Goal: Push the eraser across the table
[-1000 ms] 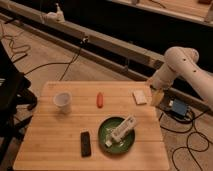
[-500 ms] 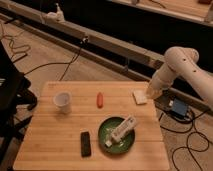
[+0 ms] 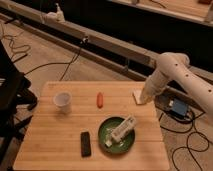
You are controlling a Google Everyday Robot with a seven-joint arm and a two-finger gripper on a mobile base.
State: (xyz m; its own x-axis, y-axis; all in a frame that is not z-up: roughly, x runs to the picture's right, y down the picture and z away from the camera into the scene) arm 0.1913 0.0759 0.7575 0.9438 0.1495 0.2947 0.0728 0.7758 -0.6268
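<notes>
Bamboo table fills the view, and approach looks like the step in hand. The arm reaches down at the right edge, with the gripper over the tan pad, well apart from the eraser near the front edge, beside the green plate. Next, the gripper must cross and settle behind the eraser. Its fingers are clenched together, grasping nothing visible.

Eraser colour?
Black eraser, camera view; hand by the tan pad at table's far corner.
</notes>
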